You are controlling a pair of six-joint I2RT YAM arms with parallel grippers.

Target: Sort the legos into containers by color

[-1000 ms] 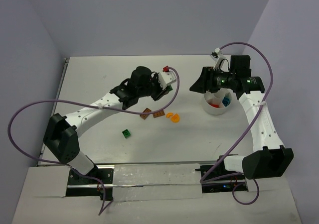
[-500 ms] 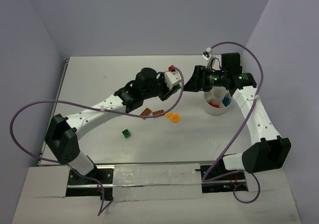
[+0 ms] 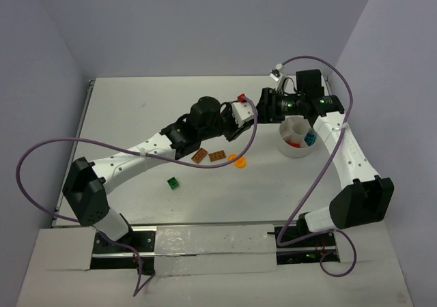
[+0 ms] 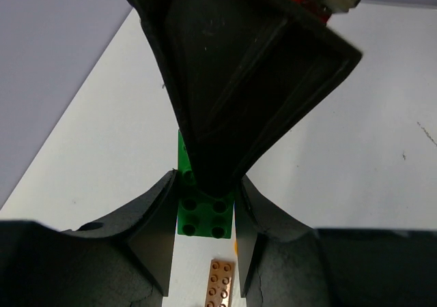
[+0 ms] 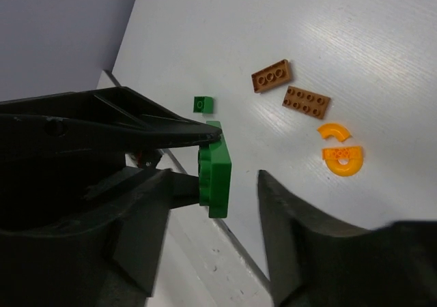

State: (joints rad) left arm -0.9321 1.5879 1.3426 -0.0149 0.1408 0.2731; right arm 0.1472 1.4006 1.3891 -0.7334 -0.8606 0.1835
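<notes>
A green lego plate [image 4: 203, 215] is clamped edge to edge in my left gripper [image 4: 205, 198], held in the air right of the table's middle. My left gripper [image 3: 248, 116] meets my right gripper [image 3: 260, 110] there. My right gripper [image 5: 225, 184] is open around the same green plate [image 5: 217, 174]; one of its fingers [image 5: 147, 225] sits by the studded face, and the other stands apart. The container, a white divided bowl [image 3: 295, 152], holds red and teal pieces. Two brown plates [image 3: 200, 155], orange curves [image 3: 237, 160] and a small green brick [image 3: 174, 182] lie on the table.
The bowl stands just right of and below the two grippers. A purple cable loops from each arm over the table. In the right wrist view the brown plates [image 5: 271, 76], orange curves [image 5: 343, 159] and small green brick [image 5: 202, 104] lie below the grippers.
My left arm carried the green plate rightward and my right arm swung left from above the bowl. The right fingers now flank the plate and have narrowed a little.
</notes>
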